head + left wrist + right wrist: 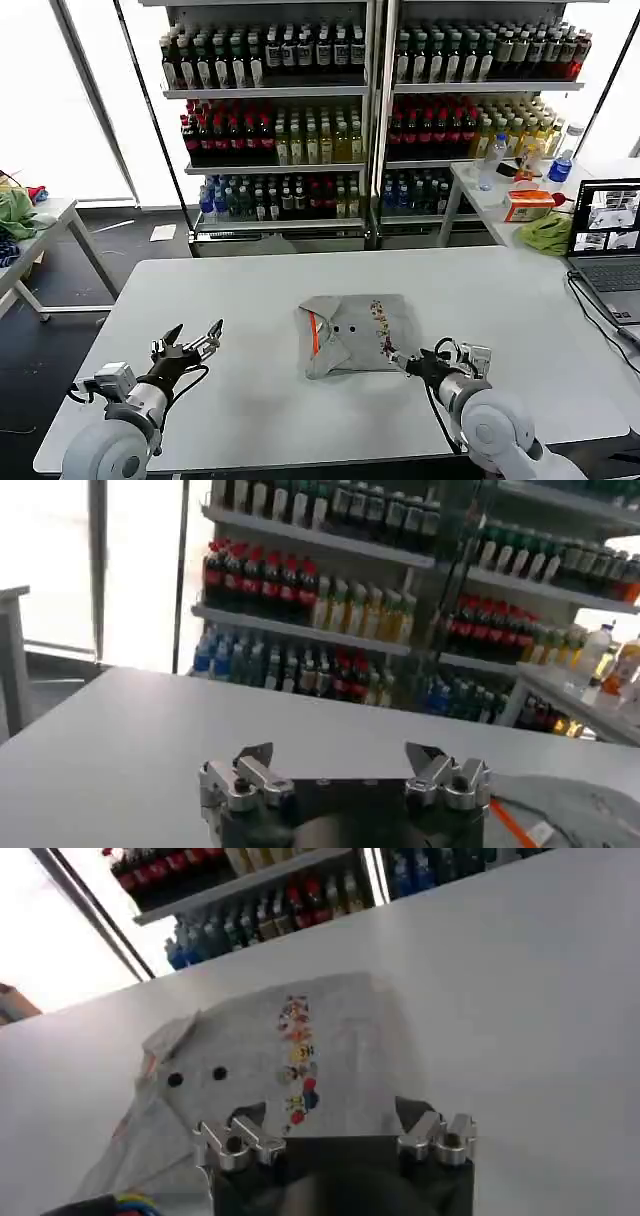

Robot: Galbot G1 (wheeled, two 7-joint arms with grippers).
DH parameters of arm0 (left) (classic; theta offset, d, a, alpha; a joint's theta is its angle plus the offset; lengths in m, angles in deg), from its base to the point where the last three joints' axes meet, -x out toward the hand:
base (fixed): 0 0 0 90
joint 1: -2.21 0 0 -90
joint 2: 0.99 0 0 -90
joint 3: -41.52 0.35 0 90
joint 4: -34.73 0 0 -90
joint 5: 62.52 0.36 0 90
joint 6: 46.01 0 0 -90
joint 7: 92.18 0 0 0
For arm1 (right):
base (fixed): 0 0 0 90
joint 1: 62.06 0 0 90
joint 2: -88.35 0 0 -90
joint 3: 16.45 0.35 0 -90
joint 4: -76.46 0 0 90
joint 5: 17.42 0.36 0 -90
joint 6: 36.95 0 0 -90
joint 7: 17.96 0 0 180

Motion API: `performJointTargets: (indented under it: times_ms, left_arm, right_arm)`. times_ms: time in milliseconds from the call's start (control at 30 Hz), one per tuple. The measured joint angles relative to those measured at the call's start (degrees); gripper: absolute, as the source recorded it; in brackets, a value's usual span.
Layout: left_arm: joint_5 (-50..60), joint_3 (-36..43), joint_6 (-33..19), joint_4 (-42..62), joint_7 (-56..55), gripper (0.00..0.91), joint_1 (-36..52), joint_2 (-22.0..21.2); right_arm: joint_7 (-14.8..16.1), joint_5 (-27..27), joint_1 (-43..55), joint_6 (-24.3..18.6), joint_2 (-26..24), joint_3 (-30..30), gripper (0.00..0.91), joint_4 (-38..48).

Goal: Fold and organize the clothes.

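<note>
One shirt point(352, 335) lay folded mid-table point(250, 300), its near right edge just ahead of our right gripper point(420, 363), whose fingers point(232, 1144) were released, we judged to free the fold. Our left gripper point(188, 345) waited, fingers spread, well apart.

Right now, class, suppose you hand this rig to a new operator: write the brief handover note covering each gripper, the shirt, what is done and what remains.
Left gripper: open, holding nothing, above the bare table to the robot's left of the shirt.
Right gripper: open, at the shirt's near right corner, gripping nothing.
Shirt: light grey, mid-table, already folded into a compact, slightly uneven rectangle; orange strip, two small buttons and chest print face up.
Done: most folding.
Left: probably tidy the edges or make a last fold, then place it neatly.
</note>
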Motion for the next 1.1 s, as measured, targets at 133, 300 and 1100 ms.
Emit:
performJointTargets:
  times_ms: [133,300,1100]
  left_arm:
    - [0.0,0.0,0.1,0.0,-0.1,0.907,0.0,0.0]
    - [0.0,-0.3,0.2,-0.6,-0.2,0.907,-0.4,0.0]
    - [0.0,-1.3,0.5,-1.0,-0.2,0.907,-2.0,-0.5]
  right_arm:
    - [1.6,-2.9,1.5,-0.1,1.0,-0.3,0.907,-0.1]
    - [5.0,-9.3,5.5,-0.3,3.1,-2.1,0.907,1.2]
    - [11.3,-21.9,26.2,0.1,12.1,-17.4,0.907,21.2]
